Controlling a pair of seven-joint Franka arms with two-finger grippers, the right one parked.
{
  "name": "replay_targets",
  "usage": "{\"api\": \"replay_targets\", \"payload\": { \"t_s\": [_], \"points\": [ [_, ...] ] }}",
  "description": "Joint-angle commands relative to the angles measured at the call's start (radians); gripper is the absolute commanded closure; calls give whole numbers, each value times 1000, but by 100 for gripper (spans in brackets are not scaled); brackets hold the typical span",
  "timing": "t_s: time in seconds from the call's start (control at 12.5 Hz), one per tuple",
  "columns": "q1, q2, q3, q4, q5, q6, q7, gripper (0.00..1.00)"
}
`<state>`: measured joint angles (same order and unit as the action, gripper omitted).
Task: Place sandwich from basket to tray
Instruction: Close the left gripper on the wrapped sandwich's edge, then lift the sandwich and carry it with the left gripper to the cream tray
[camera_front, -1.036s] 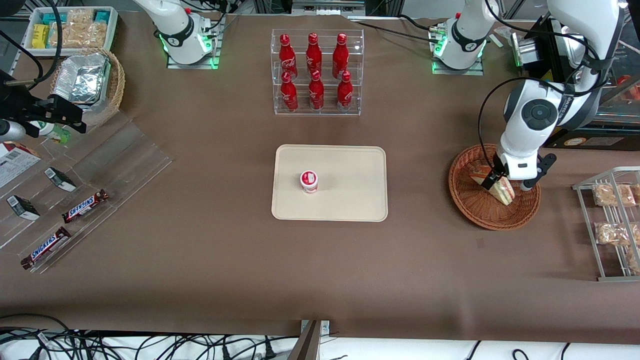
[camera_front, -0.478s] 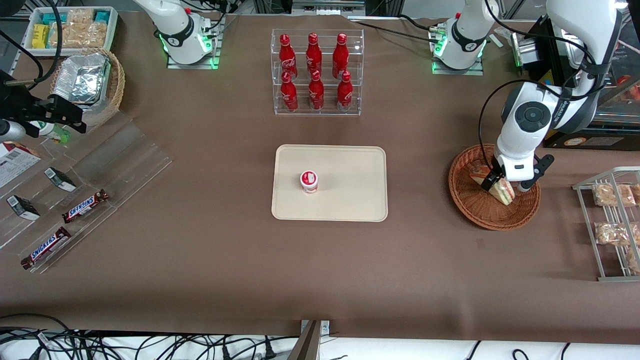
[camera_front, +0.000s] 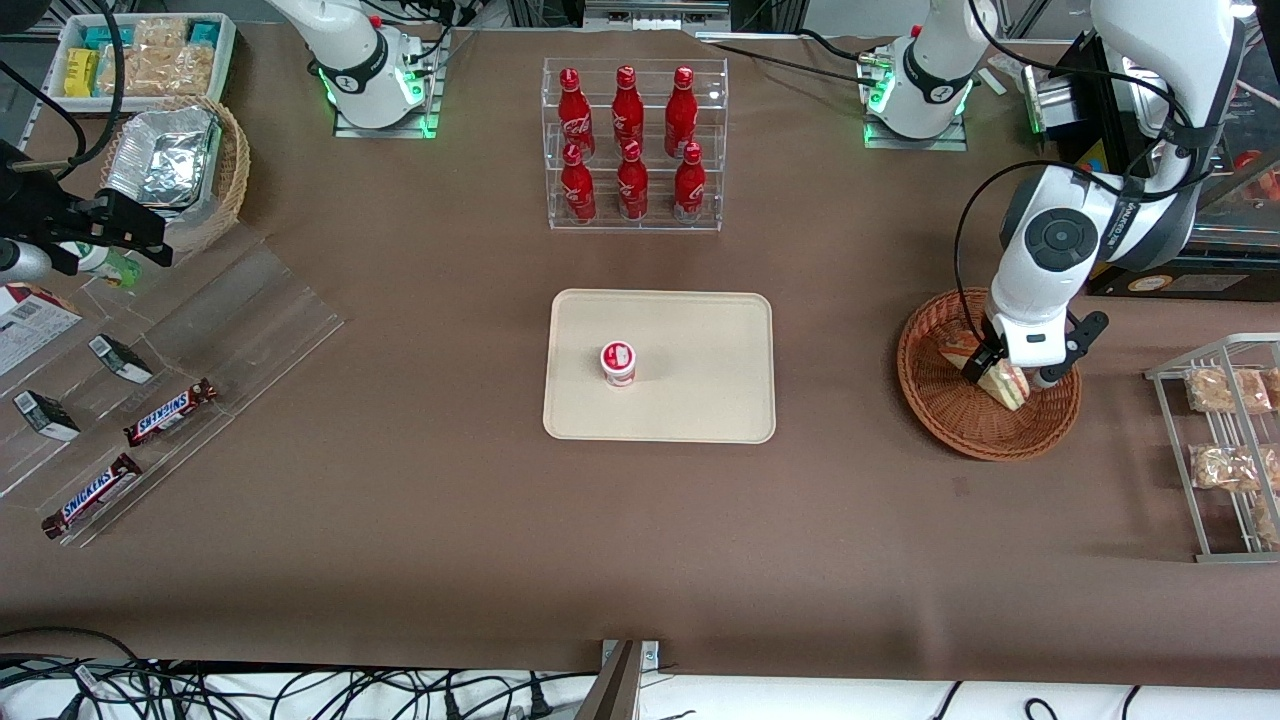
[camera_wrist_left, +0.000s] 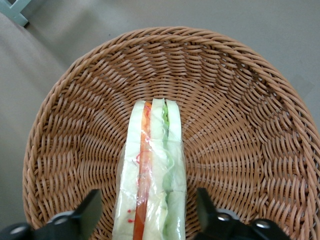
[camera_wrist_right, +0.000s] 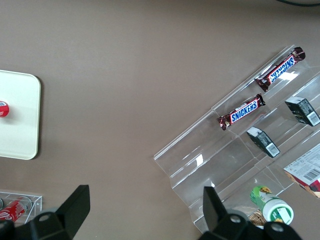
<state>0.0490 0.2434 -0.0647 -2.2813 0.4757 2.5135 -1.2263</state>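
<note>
The sandwich (camera_front: 1004, 384), a clear-wrapped wedge with green and orange-red filling, lies in the reddish-brown wicker basket (camera_front: 955, 420) toward the working arm's end of the table. My gripper (camera_front: 1008, 377) is down in the basket and open, one finger on each side of the sandwich. In the left wrist view the sandwich (camera_wrist_left: 152, 165) runs between the black fingertips (camera_wrist_left: 91, 210), with a small gap on each side, over the basket's woven floor (camera_wrist_left: 240, 105). The cream tray (camera_front: 700, 340) lies at the table's middle, well apart from the basket.
A small red-lidded cup (camera_front: 618, 362) stands on the tray. A clear rack of red bottles (camera_front: 632, 145) stands farther from the camera than the tray. A wire rack with bagged snacks (camera_front: 1225, 440) is beside the basket. Candy bars (camera_front: 170, 412) lie toward the parked arm's end.
The wrist has shifted slightly over the sandwich and the arm's elbow has swung a little toward the tray. The sandwich stays in the basket and the fingers stay apart.
</note>
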Motion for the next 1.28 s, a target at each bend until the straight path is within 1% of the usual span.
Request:
{"api": "replay_targets", "payload": {
  "t_s": [0.0,0.08,0.16,0.4,0.48,0.56,0.72,0.8,0.96,1.04,1.2],
  "points": [
    [2,11,-7,13,9,-19,-29,51],
    [3,11,-7,13,9,-19,-27,62],
    [3,11,-7,13,9,-19,-25,63],
    [3,8,-10,34,7,-31,-15,63],
    [2,7,-29,60,7,-88,2,62],
    [9,8,-56,104,-8,-158,52,62],
    [12,-1,-81,210,-139,-305,274,62],
    [9,-7,-83,295,-197,-417,404,62],
    [3,0,-81,469,-290,-632,674,62],
    [2,4,-81,529,-336,-692,796,62],
    [0,-6,-98,565,-399,-729,971,62]
  ]
}}
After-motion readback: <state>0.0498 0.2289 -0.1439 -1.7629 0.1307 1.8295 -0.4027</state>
